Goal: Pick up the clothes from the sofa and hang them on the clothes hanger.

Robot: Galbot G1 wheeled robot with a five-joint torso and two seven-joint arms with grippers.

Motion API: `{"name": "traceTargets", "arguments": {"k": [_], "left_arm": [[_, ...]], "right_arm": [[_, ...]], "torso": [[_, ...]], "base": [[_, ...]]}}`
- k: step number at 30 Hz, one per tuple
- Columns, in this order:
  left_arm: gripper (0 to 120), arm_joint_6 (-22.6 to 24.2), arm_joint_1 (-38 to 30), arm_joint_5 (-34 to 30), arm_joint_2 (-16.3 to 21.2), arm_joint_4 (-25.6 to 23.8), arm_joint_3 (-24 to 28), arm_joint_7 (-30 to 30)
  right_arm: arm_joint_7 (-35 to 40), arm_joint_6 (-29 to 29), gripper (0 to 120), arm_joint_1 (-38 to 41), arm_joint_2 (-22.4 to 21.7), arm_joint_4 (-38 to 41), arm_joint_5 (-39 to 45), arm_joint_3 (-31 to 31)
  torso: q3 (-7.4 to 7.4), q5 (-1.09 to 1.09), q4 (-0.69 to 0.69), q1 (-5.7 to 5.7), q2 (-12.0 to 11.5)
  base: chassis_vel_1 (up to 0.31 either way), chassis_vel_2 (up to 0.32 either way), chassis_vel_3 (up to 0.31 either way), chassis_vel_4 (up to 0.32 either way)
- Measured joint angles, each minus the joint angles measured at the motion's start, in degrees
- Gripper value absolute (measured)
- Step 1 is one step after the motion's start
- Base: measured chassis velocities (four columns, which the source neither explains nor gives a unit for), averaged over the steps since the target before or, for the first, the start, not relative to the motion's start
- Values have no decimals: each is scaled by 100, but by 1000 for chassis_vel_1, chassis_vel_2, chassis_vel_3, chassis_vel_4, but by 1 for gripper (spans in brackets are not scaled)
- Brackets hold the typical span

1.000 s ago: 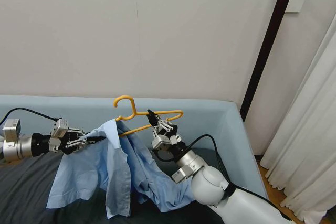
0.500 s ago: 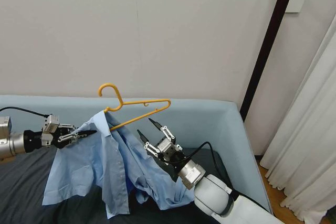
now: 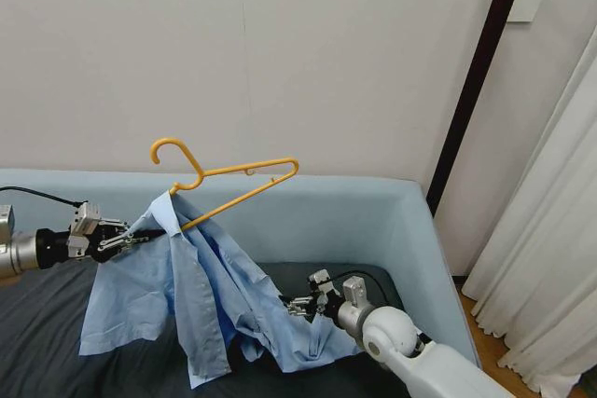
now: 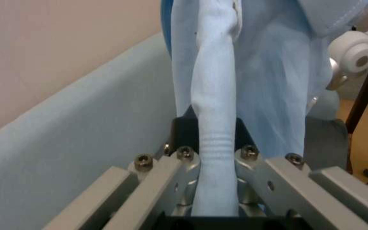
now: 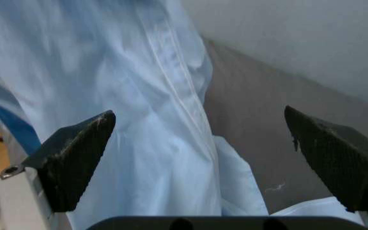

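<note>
Honestly, this is the bit where I get nervous. The left hand (image 3: 129,238) sits at about 9 o'clock in the head view, clamped shut on a bunched fold of the blue shirt (image 3: 201,291) near the collar. The left wrist view shows that fold squeezed tight between the fingers. The shirt hangs from there, its tail pooled on the dark seat (image 3: 42,333) of the sofa (image 3: 373,221). The yellow hanger (image 3: 244,172) is up at about 11 o'clock and tilted. One shoulder is tucked inside the collar and the other arm pokes out bare toward 2 o'clock. I can't tell whether the left hand has any of the hanger through the cloth or only cloth.

The right hand (image 3: 297,305) is down at roughly 5 o'clock, just beside the shirt's lower edge, fingers spread wide and holding nothing.

My guess at what goes wrong from here:
- If nothing rigid has the hanger, a jerk or extra tilt could let it slide out of the collar and drop.
- The grip is on a narrow roll of fabric, which could creep through under the shirt's weight.
- The open right hand is close enough to the hem to snag it and drag everything off.
</note>
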Motion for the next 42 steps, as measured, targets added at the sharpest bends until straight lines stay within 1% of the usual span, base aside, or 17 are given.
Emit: {"name": "traceTargets", "arguments": {"k": [1,3,4,10,14,15,19,20,25,26,30,31,36,37,38,41,42], "left_arm": [[1,-8,0,14,0,7,-12,17],[1,-11,1,17,0,11,-17,18],[1,-19,4,24,-1,22,-25,34],[1,-55,8,47,-7,42,-29,54],[1,-61,-46,48,-7,65,6,66],[1,-61,-46,48,-7,65,6,66],[1,-75,-86,48,-4,89,30,68],[1,-75,-86,48,-4,89,30,68],[1,-103,-97,50,-20,126,41,68],[1,-103,-97,50,-20,126,41,68],[1,-112,-112,59,-37,134,53,70],[1,-112,-112,59,-37,134,53,70],[1,-126,-118,71,-43,138,55,70],[1,-126,-118,71,-43,138,55,70],[1,-133,-118,80,-43,143,55,71],[1,-172,-114,129,-58,160,51,85],[1,-172,-114,129,-58,160,51,85]], "right_arm": [[-267,86,100,29,67,-221,-134,38],[-362,132,100,43,93,-313,-181,47],[-568,231,100,86,159,-520,-304,56],[-921,363,98,228,393,-976,-551,3],[-1004,346,81,333,580,-1295,-740,-42],[-1004,346,81,333,580,-1295,-740,-42],[-1148,314,65,395,692,-1494,-849,-32],[-1148,314,65,395,692,-1494,-849,-32],[-1241,360,41,403,674,-1506,-901,-34],[-1241,360,41,403,674,-1506,-901,-34],[-1233,454,23,396,653,-1462,-850,-45],[-1233,454,23,396,653,-1462,-850,-45],[-1205,560,3,345,622,-1405,-809,-30],[-1205,560,3,345,622,-1405,-809,-30],[-1202,629,0,331,596,-1382,-787,-15],[-1224,922,0,300,405,-1158,-442,165],[-1224,922,0,300,405,-1158,-442,165]], "torso": [[0,0,0,0,0],[0,0,0,0,0],[0,0,1,0,0],[0,0,1,0,0],[0,0,2,0,0],[0,0,2,0,0],[0,0,2,0,0],[0,0,2,0,0],[0,-1,1,0,0],[0,-1,1,0,0],[0,-1,1,0,0],[0,-1,1,0,0],[0,0,1,0,0],[0,0,1,0,0],[0,0,2,0,0],[0,0,2,0,0],[0,0,2,0,0]], "base": [[0,0,0,0],[0,0,0,0],[0,0,0,0],[0,0,0,0],[0,0,0,0],[0,0,0,0],[0,0,0,0],[0,0,0,0],[0,0,0,0],[0,0,0,0],[0,0,0,0],[0,0,0,0],[0,0,0,0],[0,0,0,0],[0,0,0,0],[0,0,0,0],[0,0,0,0]]}}
